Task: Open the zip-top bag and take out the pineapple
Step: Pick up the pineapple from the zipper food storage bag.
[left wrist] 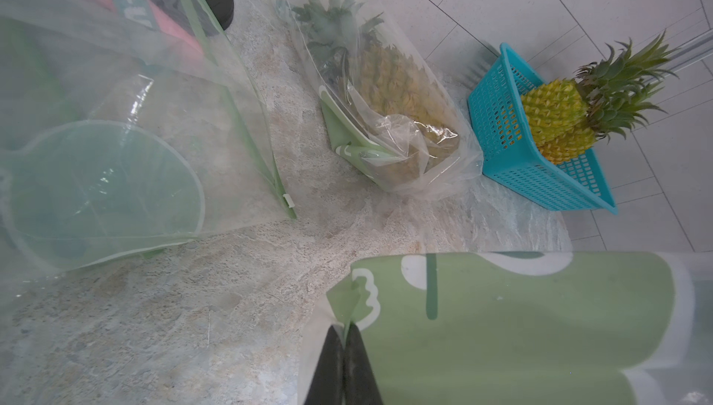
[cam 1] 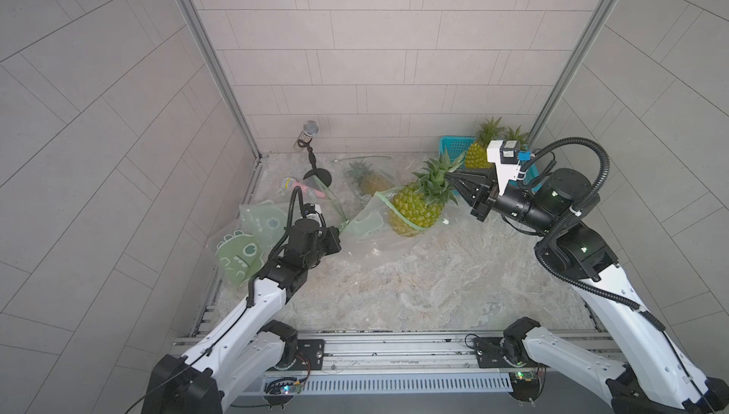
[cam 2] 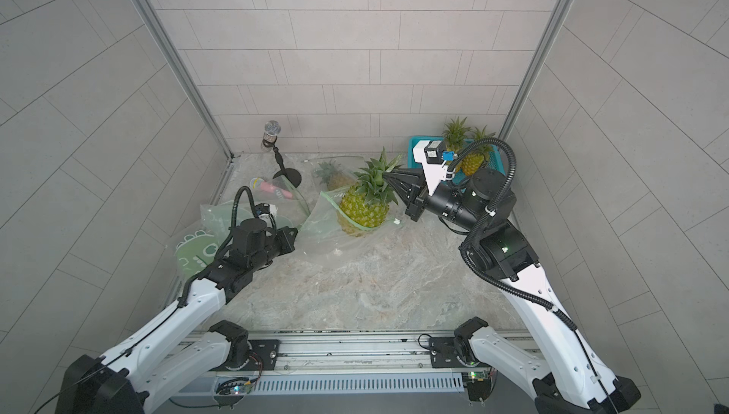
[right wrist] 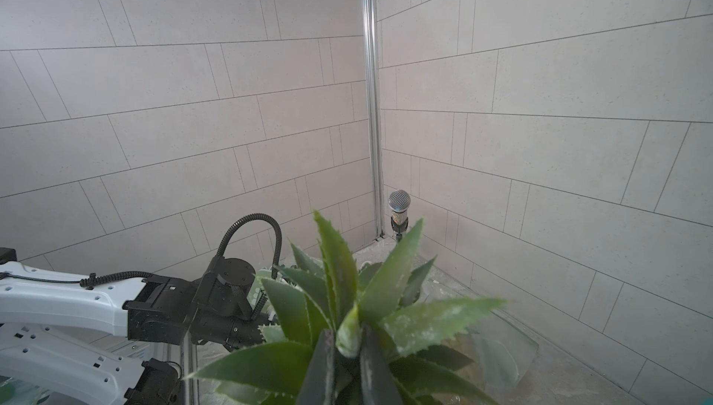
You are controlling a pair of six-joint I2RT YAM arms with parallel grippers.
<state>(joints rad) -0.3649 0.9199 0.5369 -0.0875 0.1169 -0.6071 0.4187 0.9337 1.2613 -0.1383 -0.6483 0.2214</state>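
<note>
Green-edged clear plastic: the bag (cam 1: 365, 226) lies just left of frame centre in both top views, with its mouth open toward the right. The pineapple (cam 1: 416, 211) stands in that mouth, tilted a little. The green zip strip crosses its yellow body. The lower part is inside the plastic; the upper body and crown are outside.

The right gripper (cam 1: 449, 178) reaches in level from the right of the frame, tips in the crown. In the right wrist view its dark fingers (right wrist: 322, 360) are drawn narrow on a leaf at the middle of the crown, so it holds the pineapple by its leaves.

The left gripper (cam 1: 342, 231) is at the bag's left end. In the left wrist view its jaws are pressed together on a corner of the green-printed plastic.

Also on the stone tabletop (cam 1: 394, 282):
- a second bagged fruit (cam 1: 369, 181), behind the first
- a blue basket (cam 1: 453, 147) with two more fruits, at the back right
- a silver microphone (cam 1: 310, 129) on a stand, at the back left
- a pink microphone (cam 1: 305, 190) under clear plastic
- dinosaur-print bags (cam 1: 236, 254), at the left edge
</note>
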